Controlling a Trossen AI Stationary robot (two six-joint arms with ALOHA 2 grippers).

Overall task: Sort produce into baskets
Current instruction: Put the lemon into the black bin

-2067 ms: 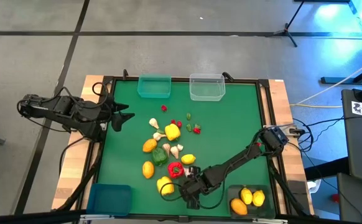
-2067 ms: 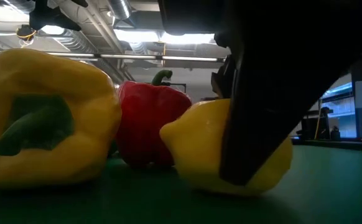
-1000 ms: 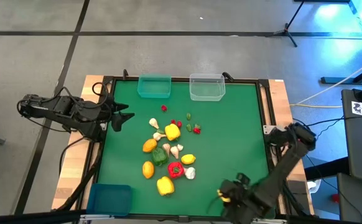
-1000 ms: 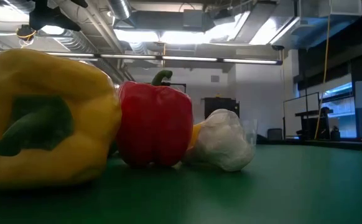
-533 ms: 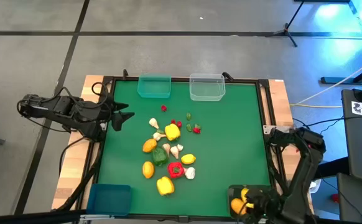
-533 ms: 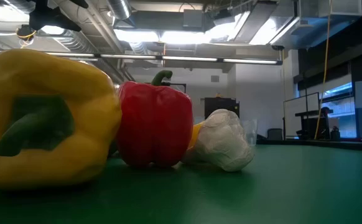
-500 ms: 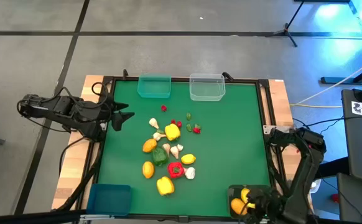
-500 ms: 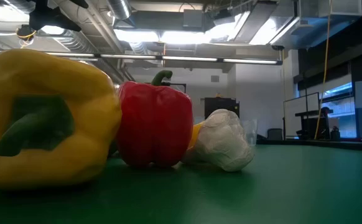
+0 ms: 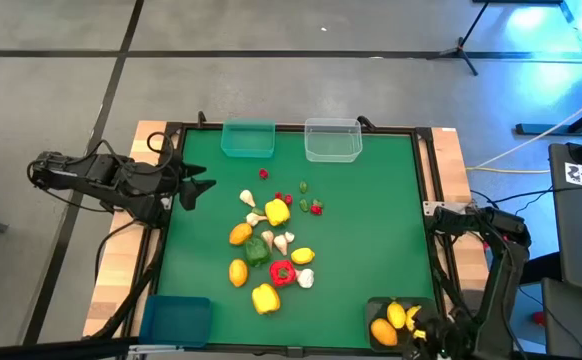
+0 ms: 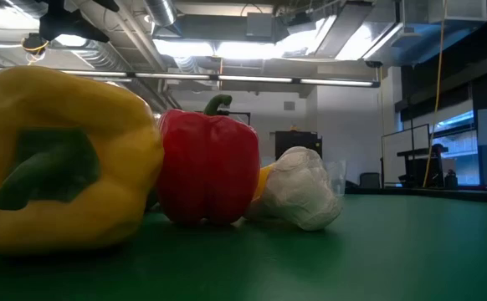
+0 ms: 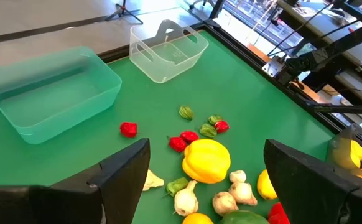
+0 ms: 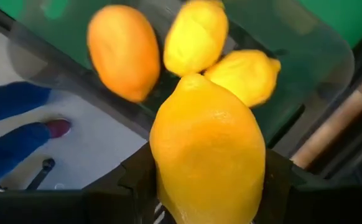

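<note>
My right gripper [image 9: 424, 334] is at the table's near right corner, over the dark grey bin [image 9: 375, 304], and is shut on a yellow lemon [image 12: 206, 146]. An orange citrus [image 12: 124, 53] and two yellow citrus [image 12: 196, 34] lie in that bin below it. My left gripper [image 9: 197, 190] waits open and empty at the table's left edge, facing the produce pile [image 9: 271, 245]. The pile's yellow pepper [image 10: 59, 159], red pepper [image 10: 208, 167] and a garlic bulb [image 10: 298, 188] rest on the green mat. My right gripper pinches the lemon by its two opposite sides [image 12: 162, 168] between its two fingers. The fingers come from above, slanting down toward the bin. The lemon is lifted clear, above the citrus in the dark grey bin.
A teal bin [image 9: 247, 138] and a clear bin [image 9: 332, 140] stand at the far edge, a blue bin [image 9: 176, 320] at the near left corner. Small red and green pieces [image 9: 306, 200] lie beyond the pile. The mat's right half is bare green.
My right gripper has carried the lemon toward the table's right edge and near corner, from beside the pile to above the dark grey bin. The lemon stays in the fingers, clear of the mat.
</note>
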